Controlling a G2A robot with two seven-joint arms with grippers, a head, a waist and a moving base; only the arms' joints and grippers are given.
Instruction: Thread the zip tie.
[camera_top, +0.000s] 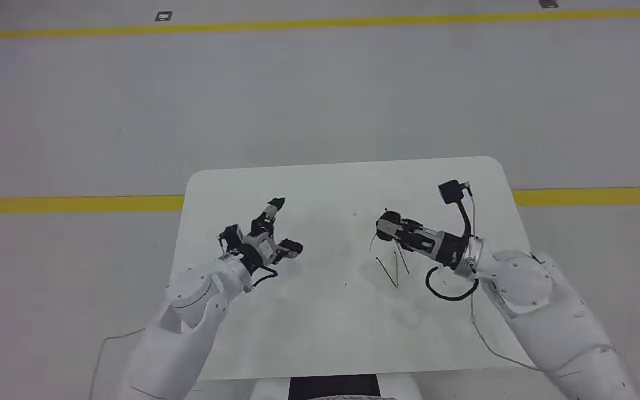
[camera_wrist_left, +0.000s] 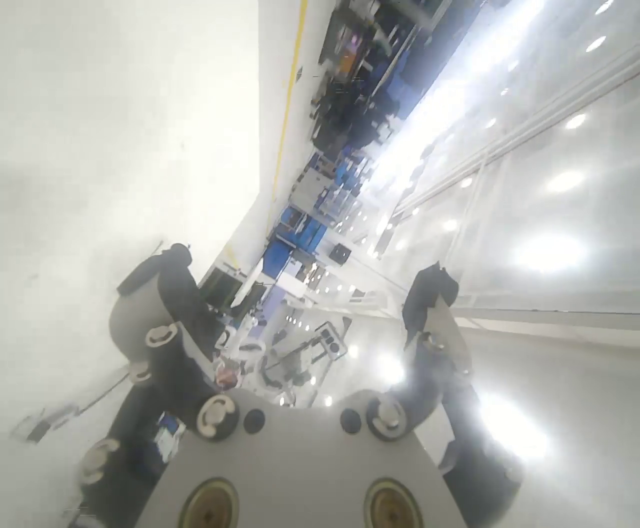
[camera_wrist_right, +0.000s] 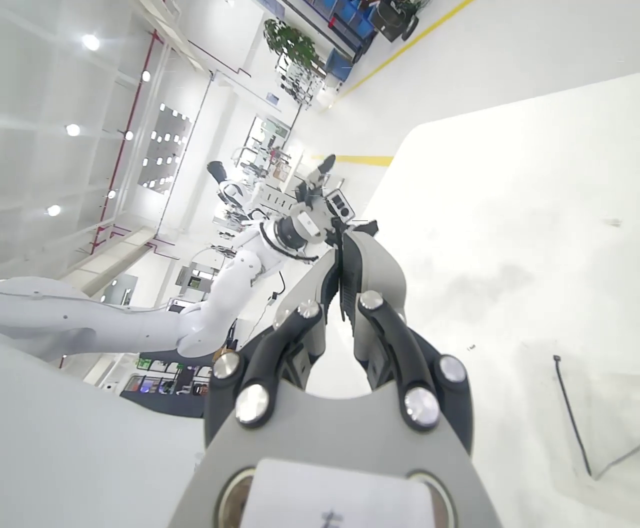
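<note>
1. The white table (camera_top: 330, 330) is standing on a pale floor, with a yellow floor line (camera_top: 90, 204) running behind it on either side.
2. The zip tie (camera_top: 393, 272) is lying loose on the table, a thin black strip bent into a narrow V. It is sitting right of the table's middle, just beside the right gripper and on the robot's side of it. In the right wrist view the zip tie (camera_wrist_right: 570, 415) is showing its small square head at one end and its sharp bend at the other, flat on the surface with nothing touching it.
3. The right gripper (camera_top: 384, 222) is hovering above the table near the zip tie, pointing toward the table's centre. Its fingers (camera_wrist_right: 360, 260) are pressing together along their length, and another thin black zip tie is held between them.
4. The left gripper (camera_top: 283, 227) is hanging over the left half of the table, well apart from the zip tie. Its fingers (camera_wrist_left: 175, 270) are standing spread wide, one tip pointing away from the robot and the other toward the table's middle, and they are gripping nothing.
5. A black cable (camera_top: 447, 290) is looping out beside the right wrist.
</note>
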